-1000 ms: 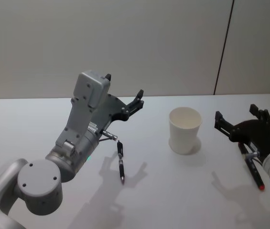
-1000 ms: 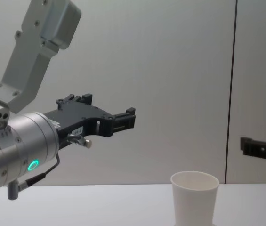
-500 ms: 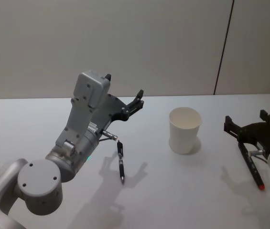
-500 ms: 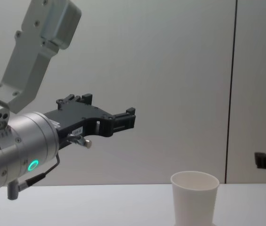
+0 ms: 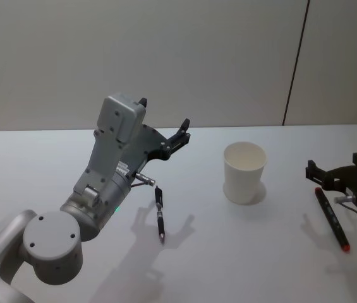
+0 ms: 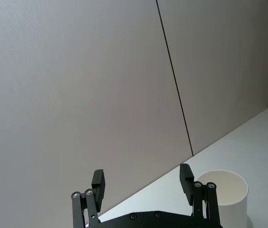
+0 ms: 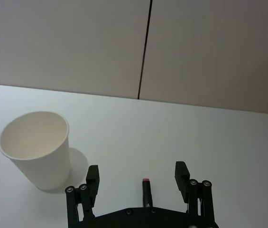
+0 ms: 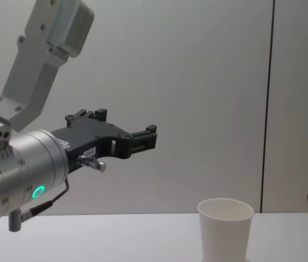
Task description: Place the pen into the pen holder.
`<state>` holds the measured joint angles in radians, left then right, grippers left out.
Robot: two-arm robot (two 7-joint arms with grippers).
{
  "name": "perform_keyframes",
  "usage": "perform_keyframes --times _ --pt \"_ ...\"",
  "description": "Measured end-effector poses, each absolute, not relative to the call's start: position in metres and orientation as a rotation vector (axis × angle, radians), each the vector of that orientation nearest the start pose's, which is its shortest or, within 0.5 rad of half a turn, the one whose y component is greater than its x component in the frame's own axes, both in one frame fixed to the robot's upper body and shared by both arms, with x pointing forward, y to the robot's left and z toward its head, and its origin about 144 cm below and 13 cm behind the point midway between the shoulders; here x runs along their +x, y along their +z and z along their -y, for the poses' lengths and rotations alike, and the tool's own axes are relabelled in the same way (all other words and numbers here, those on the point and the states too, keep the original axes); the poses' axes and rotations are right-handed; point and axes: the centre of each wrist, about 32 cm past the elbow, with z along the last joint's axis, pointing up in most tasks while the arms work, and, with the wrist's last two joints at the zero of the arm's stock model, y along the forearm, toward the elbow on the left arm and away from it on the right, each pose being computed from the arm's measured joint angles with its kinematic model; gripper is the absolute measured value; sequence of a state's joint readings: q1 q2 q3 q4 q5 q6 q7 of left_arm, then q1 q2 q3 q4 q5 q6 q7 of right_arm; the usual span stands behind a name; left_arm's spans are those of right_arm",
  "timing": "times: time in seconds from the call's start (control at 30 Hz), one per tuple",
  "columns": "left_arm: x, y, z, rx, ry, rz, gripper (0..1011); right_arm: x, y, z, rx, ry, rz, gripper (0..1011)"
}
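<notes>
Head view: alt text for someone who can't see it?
A white paper cup stands upright between two slim black pens lying flat: the left pen near the raised, open left gripper, the red-tipped right pen by the open right gripper.

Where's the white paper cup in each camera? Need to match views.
Head view: paper cup centre-right on the table.
Chest view: cup at the bottom edge, right of centre.
Left wrist view: cup just past one finger of the left gripper.
Right wrist view: cup ahead of the right gripper, off to one side.
Shared landmark: dark vertical wall seam behind it.
</notes>
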<state>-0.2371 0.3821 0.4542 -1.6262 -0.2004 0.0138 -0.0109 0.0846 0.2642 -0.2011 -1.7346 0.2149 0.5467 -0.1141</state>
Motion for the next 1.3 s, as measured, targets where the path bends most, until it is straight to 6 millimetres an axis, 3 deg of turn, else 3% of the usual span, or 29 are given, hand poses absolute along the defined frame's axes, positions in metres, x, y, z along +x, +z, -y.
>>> perform_keyframes --times 1.3 --pt "0.492 1.204 -0.198 0.061 1.124 0.268 1003 0.544 1.196 0.229 -0.574 -1.504 -0.437 1001"
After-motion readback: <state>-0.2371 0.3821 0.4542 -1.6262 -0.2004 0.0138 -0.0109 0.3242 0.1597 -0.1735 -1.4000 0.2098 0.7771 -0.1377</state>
